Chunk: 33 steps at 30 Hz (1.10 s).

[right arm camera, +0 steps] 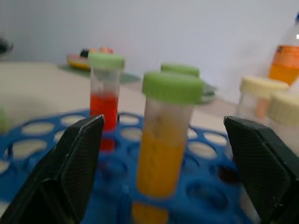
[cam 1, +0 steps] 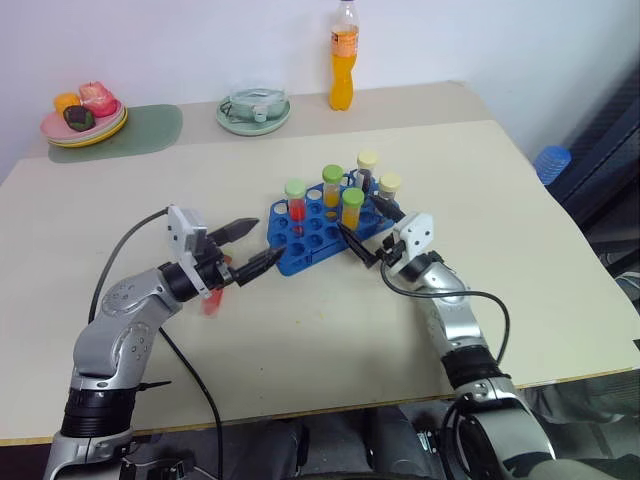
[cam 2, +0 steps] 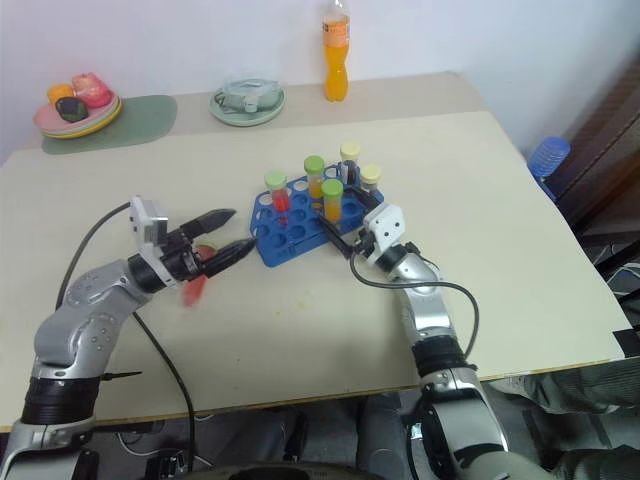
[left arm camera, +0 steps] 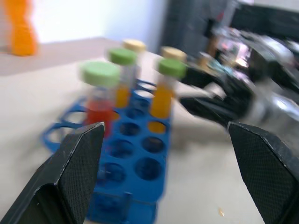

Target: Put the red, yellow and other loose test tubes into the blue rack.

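The blue rack stands at the table's middle. Several test tubes stand upright in it: a red one with a green cap, two yellow ones with green caps, and two with cream caps. My right gripper is open at the rack's right end, its fingers apart on either side of the nearer yellow tube without touching it. My left gripper is open just left of the rack and holds nothing. A small red thing shows under my left wrist; it is a red test tube.
At the table's far edge stand a tall orange soda bottle and a round pale green dish. A plate of food sits on a green mat at the far left. A blue object lies beyond the right edge.
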Each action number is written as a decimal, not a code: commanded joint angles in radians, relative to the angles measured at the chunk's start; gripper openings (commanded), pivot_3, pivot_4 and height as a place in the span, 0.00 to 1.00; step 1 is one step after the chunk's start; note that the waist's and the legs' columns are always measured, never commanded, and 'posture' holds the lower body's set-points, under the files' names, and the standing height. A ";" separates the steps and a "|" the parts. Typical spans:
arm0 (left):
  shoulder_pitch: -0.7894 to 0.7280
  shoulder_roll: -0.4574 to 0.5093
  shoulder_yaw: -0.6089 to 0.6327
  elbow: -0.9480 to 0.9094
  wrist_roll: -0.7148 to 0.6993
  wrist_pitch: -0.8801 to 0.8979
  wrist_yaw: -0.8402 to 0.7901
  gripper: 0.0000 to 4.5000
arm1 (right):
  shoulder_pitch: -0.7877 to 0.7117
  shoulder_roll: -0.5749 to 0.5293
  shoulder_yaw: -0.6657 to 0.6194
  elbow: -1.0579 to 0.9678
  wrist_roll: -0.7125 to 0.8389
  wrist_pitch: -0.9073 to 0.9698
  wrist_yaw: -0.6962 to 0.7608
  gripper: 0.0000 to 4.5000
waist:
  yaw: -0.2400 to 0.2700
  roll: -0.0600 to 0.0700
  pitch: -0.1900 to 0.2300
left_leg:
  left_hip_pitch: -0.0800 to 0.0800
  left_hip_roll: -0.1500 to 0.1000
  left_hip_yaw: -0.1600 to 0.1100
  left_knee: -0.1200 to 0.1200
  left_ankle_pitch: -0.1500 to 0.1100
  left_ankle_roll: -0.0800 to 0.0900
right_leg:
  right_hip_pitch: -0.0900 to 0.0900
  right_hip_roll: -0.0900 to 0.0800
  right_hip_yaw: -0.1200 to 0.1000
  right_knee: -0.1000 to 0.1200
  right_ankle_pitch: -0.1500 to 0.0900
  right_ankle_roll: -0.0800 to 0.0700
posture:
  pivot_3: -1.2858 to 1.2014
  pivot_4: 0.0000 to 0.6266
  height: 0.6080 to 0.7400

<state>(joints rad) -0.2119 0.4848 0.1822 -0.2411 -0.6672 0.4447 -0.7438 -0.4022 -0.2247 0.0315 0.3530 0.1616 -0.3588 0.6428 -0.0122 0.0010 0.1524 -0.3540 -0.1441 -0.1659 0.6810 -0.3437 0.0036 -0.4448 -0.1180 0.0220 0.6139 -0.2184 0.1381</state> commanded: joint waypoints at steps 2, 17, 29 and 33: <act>-0.006 -0.002 0.068 -0.087 0.002 0.094 0.199 0.96 | 0.108 -0.125 0.006 -0.270 0.041 0.189 0.072 0.93 | 0.003 0.000 0.000 | 0.000 0.000 0.000 0.000 0.000 0.000 | 0.000 0.000 0.000 0.000 0.000 0.000 | 0.52 0.24 1.00; -0.441 0.042 0.268 -0.013 -0.172 1.170 0.800 0.96 | 0.167 -0.487 -0.139 -0.720 0.399 0.665 0.291 0.93 | 0.028 -0.003 0.000 | 0.000 0.000 0.000 0.002 0.000 0.000 | 0.001 0.000 0.000 0.000 0.000 0.000 | 0.52 0.24 1.00; -0.595 0.278 0.008 0.402 -0.570 1.170 1.102 0.96 | 0.085 -0.489 -0.117 -0.733 0.392 0.758 0.274 0.93 | 0.026 -0.003 0.001 | -0.001 -0.001 0.000 0.002 0.000 0.000 | 0.000 -0.001 0.000 0.000 0.000 0.000 | 0.52 0.24 1.00; -0.632 0.276 -0.042 0.528 -0.704 1.170 1.231 0.96 | 0.070 -0.488 -0.113 -0.722 0.377 0.770 0.270 0.93 | 0.026 -0.003 0.001 | -0.001 -0.001 0.000 0.002 0.000 0.000 | -0.001 -0.001 0.000 0.001 0.000 0.000 | 0.52 0.24 1.00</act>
<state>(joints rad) -0.8100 0.7446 0.1493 0.2686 -1.3061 1.6062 0.4365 -0.3176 -0.7038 -0.0802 -0.3585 0.5390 0.4094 0.9143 0.0135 -0.0025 0.1532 -0.3552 -0.1448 -0.1663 0.6828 -0.3439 0.0032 -0.4457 -0.1187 0.0223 0.6147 -0.2184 0.1385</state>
